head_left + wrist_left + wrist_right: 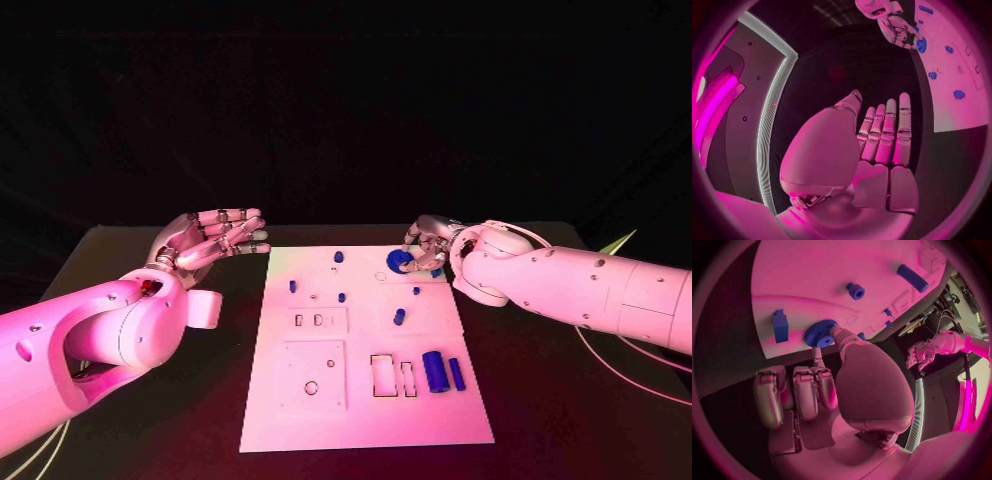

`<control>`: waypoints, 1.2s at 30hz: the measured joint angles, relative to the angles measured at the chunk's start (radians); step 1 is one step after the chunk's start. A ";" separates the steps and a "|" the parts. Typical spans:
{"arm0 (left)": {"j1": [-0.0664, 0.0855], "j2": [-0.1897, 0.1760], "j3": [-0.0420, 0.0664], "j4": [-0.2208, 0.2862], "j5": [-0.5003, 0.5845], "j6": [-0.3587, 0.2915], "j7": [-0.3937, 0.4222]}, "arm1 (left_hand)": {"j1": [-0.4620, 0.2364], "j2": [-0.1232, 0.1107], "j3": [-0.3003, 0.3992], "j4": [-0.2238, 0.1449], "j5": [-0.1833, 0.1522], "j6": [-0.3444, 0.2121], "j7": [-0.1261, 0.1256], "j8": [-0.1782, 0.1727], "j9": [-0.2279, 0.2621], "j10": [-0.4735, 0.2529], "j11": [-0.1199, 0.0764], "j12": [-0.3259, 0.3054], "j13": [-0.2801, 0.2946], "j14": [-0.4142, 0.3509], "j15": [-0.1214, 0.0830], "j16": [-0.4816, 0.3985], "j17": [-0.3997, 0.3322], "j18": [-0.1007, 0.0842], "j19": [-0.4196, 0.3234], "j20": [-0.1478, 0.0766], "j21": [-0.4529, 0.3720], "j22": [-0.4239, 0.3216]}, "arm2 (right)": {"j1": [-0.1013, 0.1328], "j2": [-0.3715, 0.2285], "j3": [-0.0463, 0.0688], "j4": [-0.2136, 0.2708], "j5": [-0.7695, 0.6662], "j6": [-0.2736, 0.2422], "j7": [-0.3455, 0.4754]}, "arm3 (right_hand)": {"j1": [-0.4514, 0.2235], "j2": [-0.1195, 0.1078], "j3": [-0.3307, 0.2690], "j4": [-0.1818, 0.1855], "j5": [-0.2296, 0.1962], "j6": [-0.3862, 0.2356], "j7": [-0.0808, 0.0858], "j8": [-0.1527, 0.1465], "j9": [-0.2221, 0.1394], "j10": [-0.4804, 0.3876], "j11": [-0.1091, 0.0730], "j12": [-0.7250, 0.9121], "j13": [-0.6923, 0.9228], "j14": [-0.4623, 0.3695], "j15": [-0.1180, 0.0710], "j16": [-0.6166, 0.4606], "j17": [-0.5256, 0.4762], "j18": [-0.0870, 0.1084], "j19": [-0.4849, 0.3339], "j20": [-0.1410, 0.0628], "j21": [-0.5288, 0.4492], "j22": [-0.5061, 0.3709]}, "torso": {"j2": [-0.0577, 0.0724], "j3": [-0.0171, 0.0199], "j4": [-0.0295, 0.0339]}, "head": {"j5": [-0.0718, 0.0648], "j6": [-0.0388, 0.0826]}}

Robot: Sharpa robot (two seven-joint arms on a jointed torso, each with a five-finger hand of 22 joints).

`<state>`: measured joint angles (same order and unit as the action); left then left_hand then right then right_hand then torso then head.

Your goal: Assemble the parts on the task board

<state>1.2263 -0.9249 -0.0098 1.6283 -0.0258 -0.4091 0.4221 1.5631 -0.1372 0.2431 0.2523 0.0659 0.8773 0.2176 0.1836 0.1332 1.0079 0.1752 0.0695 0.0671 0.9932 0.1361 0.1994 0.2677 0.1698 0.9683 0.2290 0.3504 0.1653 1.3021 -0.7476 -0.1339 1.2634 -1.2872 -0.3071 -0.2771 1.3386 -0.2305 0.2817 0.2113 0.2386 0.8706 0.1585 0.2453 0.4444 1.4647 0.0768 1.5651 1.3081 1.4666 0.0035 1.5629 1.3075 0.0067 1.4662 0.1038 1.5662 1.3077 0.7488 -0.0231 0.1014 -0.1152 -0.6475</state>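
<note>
Hovering off the left edge of the white rectangular task board (361, 400), my left hand (214, 238) is raised above the black table (144, 400), turned on its side, fingers close together and slightly curled, holding nothing (my left wrist view shows the fingers (887, 135) side by side).

On the board, moving rightward: small blue pegs (293, 286) stand near its left side, another small blue peg (339, 257) near the far edge, a short blue cylinder (400, 316) near the middle. Toward the near right lie a thick dark-blue cylinder (434, 371) and, just beside it, a thin blue rod (456, 373); rectangular recesses (384, 376) sit to their left.

At the board's far right corner, my right hand (437, 247) pinches a round blue toothed gear (398, 262) between thumb and a finger. In the right wrist view the gear (820, 333) is at the thumb tip, the other fingers (795, 390) curled under; a blue block-shaped part (780, 325) stands just beside it. Whether the gear touches the board I cannot tell.
</note>
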 measured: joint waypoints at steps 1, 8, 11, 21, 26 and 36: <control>0.000 0.000 0.000 0.000 0.000 0.000 0.000 | 0.000 0.000 0.000 0.000 0.000 0.000 0.000 0.000 0.000 0.000 0.000 0.000 0.000 0.000 0.000 0.000 0.000 0.000 0.000 0.000 0.000 0.000 | 0.000 0.001 0.000 0.000 0.000 -0.001 -0.001 | 0.000 0.000 0.000 0.000 0.000 0.000 0.000 0.000 0.000 0.000 0.000 0.000 0.000 0.000 0.000 0.000 0.000 0.000 0.000 0.000 0.000 0.000 | 0.000 0.0000 -0.0001 | 0.000 0.000; 0.000 0.000 0.000 0.000 0.000 0.000 -0.001 | 0.000 0.000 0.003 -0.003 0.000 0.000 0.000 0.000 0.000 0.000 0.000 0.000 0.000 0.000 0.000 0.000 0.001 0.000 0.000 0.000 0.000 0.001 | 0.000 0.005 0.000 -0.003 -0.003 -0.004 -0.004 | -0.006 0.006 0.000 0.006 0.007 0.000 0.000 0.000 -0.001 0.000 0.000 0.000 0.000 0.000 0.000 0.000 0.000 0.000 0.000 0.000 0.000 0.000 | 0.000 -0.0001 0.0000 | -0.003 -0.005; 0.000 0.000 0.000 -0.001 0.000 0.000 -0.001 | 0.000 0.000 0.003 -0.003 0.000 0.000 0.000 0.000 0.000 0.000 0.000 0.000 0.000 0.000 0.000 0.000 0.001 0.000 0.000 0.000 0.000 0.001 | 0.000 0.007 0.000 -0.004 -0.006 -0.006 -0.006 | -0.006 0.006 0.001 0.007 0.013 0.000 0.000 0.000 -0.001 0.000 0.000 0.000 0.000 0.000 0.000 0.000 0.000 0.000 0.000 0.000 0.000 0.000 | 0.000 -0.0002 0.0007 | -0.003 -0.005; 0.000 0.000 0.000 -0.001 0.000 0.001 -0.002 | 0.000 0.000 0.003 -0.003 0.000 0.000 0.000 0.000 0.000 0.000 0.000 0.000 0.000 0.000 0.000 0.000 0.001 0.000 0.000 0.000 0.000 0.001 | -0.001 0.013 0.000 -0.005 -0.030 -0.014 -0.015 | 0.011 0.022 0.066 -0.004 0.016 0.059 -0.016 0.006 -0.002 0.000 -0.011 0.000 0.000 0.000 -0.008 0.000 0.000 0.000 0.000 0.000 0.000 0.000 | 0.000 -0.0004 -0.0002 | -0.001 -0.005; 0.000 0.000 0.000 -0.002 0.000 0.001 -0.002 | 0.000 0.000 0.003 -0.003 0.000 0.000 0.000 0.000 0.000 0.000 0.000 0.000 0.000 0.000 0.000 0.000 0.002 0.000 0.000 0.000 0.002 0.001 | -0.002 0.014 -0.001 0.000 -0.055 -0.020 -0.019 | 0.018 0.015 0.093 -0.018 0.015 0.077 -0.020 0.013 -0.002 0.000 -0.018 0.000 0.000 -0.003 -0.011 0.000 0.000 0.000 -0.001 -0.004 0.000 0.000 | 0.000 -0.0004 -0.0006 | -0.002 -0.003; 0.000 0.000 0.000 -0.003 0.000 0.002 -0.003 | 0.000 0.000 0.003 -0.003 0.000 0.000 0.000 0.000 0.000 0.000 0.000 0.000 0.000 0.000 0.000 0.000 0.003 0.000 -0.004 -0.004 0.005 0.002 | -0.008 0.008 -0.002 0.035 -0.108 -0.058 -0.022 | 0.023 0.017 0.100 -0.019 0.017 0.077 -0.020 0.013 0.000 0.000 -0.018 0.000 0.000 0.000 -0.015 0.000 0.000 0.000 0.000 -0.008 0.000 0.000 | 0.000 0.0003 -0.0010 | -0.002 0.002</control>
<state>1.2263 -0.9252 -0.0099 1.6256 -0.0258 -0.4072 0.4191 1.5631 -0.1372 0.2460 0.2495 0.0659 0.8773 0.2177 0.1836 0.1332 1.0079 0.1752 0.0695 0.0670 0.9932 0.1361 0.1994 0.2708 0.1698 0.9644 0.2251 0.3550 0.1671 1.2937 -0.7398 -0.1362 1.2988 -1.3951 -0.3649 -0.2988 1.3615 -0.2132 0.3818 0.1920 0.2555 0.9475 0.1386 0.2585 0.4439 1.4649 0.0589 1.5650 1.3077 1.4665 -0.0112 1.5628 1.3074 0.0068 1.4663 0.0962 1.5662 1.3073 0.7485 -0.0228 0.1005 -0.1177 -0.6457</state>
